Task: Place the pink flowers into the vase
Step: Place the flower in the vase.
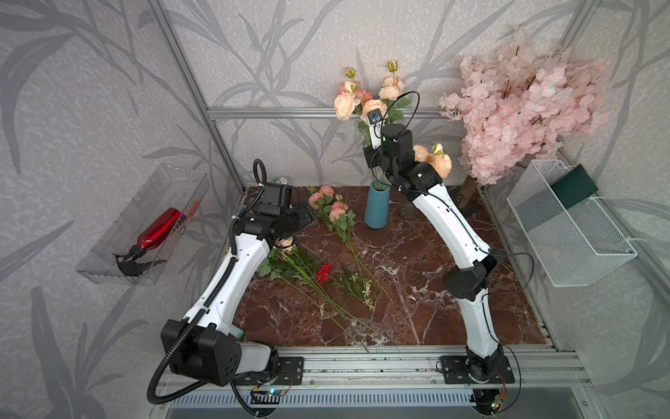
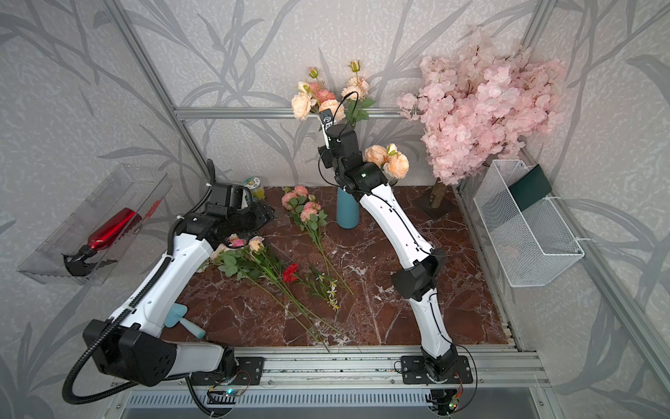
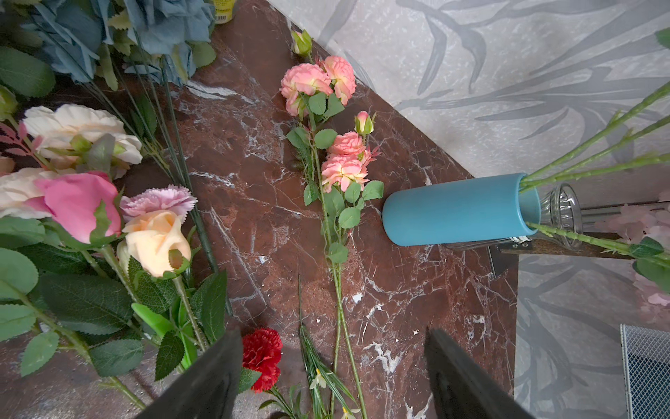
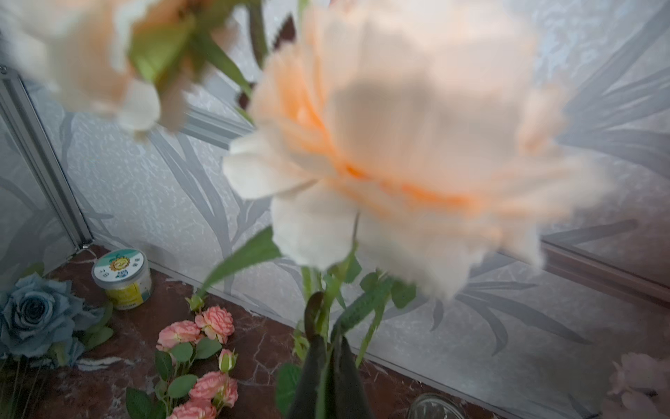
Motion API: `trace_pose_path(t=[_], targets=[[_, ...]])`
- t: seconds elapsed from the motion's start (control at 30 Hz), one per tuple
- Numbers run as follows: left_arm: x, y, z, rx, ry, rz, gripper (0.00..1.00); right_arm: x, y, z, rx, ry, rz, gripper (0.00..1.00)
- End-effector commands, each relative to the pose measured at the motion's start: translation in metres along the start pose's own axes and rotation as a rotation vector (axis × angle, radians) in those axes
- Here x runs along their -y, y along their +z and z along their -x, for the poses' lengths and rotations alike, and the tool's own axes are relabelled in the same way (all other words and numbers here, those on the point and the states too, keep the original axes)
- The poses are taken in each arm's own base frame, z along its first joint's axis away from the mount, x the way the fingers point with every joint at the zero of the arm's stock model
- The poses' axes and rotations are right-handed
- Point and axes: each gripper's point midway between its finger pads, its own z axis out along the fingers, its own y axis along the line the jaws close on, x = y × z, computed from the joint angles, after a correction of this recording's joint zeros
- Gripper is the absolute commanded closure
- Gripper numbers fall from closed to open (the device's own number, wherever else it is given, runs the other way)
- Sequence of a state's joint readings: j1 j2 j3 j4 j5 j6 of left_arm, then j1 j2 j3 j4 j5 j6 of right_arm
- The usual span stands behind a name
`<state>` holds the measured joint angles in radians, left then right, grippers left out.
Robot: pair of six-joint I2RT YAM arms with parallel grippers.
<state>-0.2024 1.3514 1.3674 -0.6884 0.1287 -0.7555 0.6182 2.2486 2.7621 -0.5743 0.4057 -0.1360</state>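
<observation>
A blue vase (image 1: 377, 210) (image 3: 456, 210) stands at the back of the marble table (image 1: 417, 290). A spray of pink flowers with peach and pink heads (image 1: 362, 98) (image 2: 326, 98) rises from it, its green stems (image 3: 587, 145) in the vase's mouth. My right gripper (image 4: 331, 362) is shut on those stems just above the vase, under a blurred peach head (image 4: 398, 145). A second spray of pink flowers (image 1: 331, 208) (image 3: 326, 145) (image 4: 195, 333) lies flat on the table left of the vase. My left gripper (image 3: 333, 377) (image 1: 304, 214) hovers open beside that lying spray, holding nothing.
A red carnation (image 1: 323, 272) and a mixed bouquet (image 3: 90, 217) lie by the left arm, with blue roses (image 3: 145, 29) at the back left. A glass vase (image 3: 565, 214) stands empty. The blossom tree (image 1: 518, 109) and wire basket (image 1: 569, 225) stand right.
</observation>
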Motion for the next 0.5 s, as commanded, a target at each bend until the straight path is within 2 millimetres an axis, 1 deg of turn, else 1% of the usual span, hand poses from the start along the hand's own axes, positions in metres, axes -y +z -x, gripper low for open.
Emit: trace_pose_path(t=[0.0, 0.07, 0.13, 0.17, 0.23, 0.33, 0.47], targets=[[0.001, -0.011, 0.007, 0.029, 0.011, 0.007, 0.2, 0.013, 0.001, 0.006, 0.015, 0.013, -0.004, 1.0], [0.001, -0.011, 0.008, 0.029, 0.01, 0.007, 0.2, 0.02, 0.004, 0.005, 0.015, 0.043, -0.005, 0.99], [0.001, -0.012, 0.008, 0.03, 0.014, 0.008, 0.2, 0.023, 0.009, -0.004, -0.005, 0.059, 0.001, 0.71], [0.0, -0.012, 0.009, 0.033, 0.016, 0.013, 0.2, 0.023, 0.01, -0.008, -0.015, 0.056, 0.002, 0.63], [0.0, -0.01, 0.009, 0.032, 0.023, 0.02, 0.19, 0.02, 0.011, -0.015, -0.037, 0.047, 0.012, 0.53], [-0.001, -0.005, 0.009, 0.023, 0.019, 0.028, 0.19, 0.017, 0.007, -0.018, -0.063, 0.045, 0.033, 0.47], [0.0, 0.004, 0.008, 0.003, 0.001, 0.033, 0.17, 0.018, -0.014, -0.008, -0.071, 0.034, 0.023, 0.44]])
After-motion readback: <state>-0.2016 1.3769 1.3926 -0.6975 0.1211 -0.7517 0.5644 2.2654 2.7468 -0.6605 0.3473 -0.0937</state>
